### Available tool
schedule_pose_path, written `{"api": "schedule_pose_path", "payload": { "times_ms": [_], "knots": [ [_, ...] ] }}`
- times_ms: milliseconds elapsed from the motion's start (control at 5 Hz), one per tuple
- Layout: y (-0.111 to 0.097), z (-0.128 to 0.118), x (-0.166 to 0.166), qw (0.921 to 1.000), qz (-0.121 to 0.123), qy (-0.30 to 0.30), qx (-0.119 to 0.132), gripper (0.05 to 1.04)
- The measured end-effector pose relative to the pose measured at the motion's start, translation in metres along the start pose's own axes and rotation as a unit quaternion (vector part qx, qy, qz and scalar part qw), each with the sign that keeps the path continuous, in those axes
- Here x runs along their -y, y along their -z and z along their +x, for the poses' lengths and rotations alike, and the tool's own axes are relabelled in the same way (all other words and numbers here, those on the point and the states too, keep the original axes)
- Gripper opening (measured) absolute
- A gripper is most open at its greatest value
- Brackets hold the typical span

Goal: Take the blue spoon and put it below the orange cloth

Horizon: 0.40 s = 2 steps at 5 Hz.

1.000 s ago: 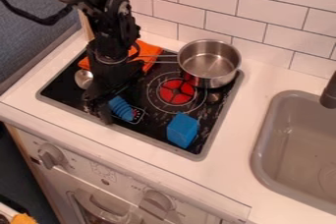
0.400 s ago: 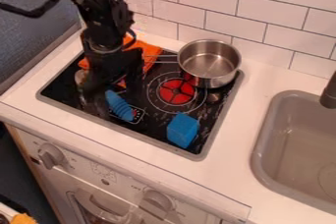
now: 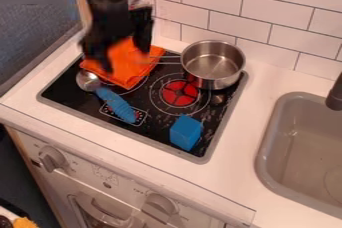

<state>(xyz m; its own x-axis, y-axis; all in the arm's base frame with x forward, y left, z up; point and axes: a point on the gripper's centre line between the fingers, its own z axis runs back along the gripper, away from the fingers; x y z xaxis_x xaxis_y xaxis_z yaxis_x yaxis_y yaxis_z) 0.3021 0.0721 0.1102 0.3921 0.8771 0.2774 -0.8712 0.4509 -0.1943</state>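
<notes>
One blue-handled spoon (image 3: 114, 103) on the near side of one orange cloth (image 3: 123, 75), one gripper (image 3: 125, 60) above

Nearest, two knobs, one left (image 3: 52, 159) and one right (image 3: 160, 205), sit on the white stove front (image 3: 107, 176). An orange-yellow thing (image 3: 25, 222) shows at the near left corner.

Behind the stove front is one black cooktop (image 3: 70, 99) in the white counter. One blue block (image 3: 186, 132) stands toward its near right part. Left of that, the spoon lies aslant, its blue handle pointing near and right, its metal bowl at the far left end, just beside the cloth.

One grey sink (image 3: 284, 103) is at the right, with one dark faucet (image 3: 335, 94) at its far right. One red-centred burner (image 3: 179, 93) lies between block and pot; the single metal pot (image 3: 212, 64) is at the far right of the cooktop, its handle reaching left to the cloth.

The arm comes in from the top edge, left of centre, and hangs down over the cloth. The gripper is blurred, but its two fingers look wide apart, with orange showing between them. White tiles (image 3: 244, 14) line the far wall.
</notes>
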Motion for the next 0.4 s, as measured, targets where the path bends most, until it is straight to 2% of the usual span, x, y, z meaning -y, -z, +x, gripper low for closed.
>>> {"api": "schedule_pose_path", "payload": {
  "times_ms": [200,400],
  "knots": [
    [-0.028,0.005,0.008,0.9995,-0.012,0.028,-0.004,0.999],
    [-0.041,0.002,0.011,0.999,-0.023,0.035,-0.013,0.999]
  ]
}}
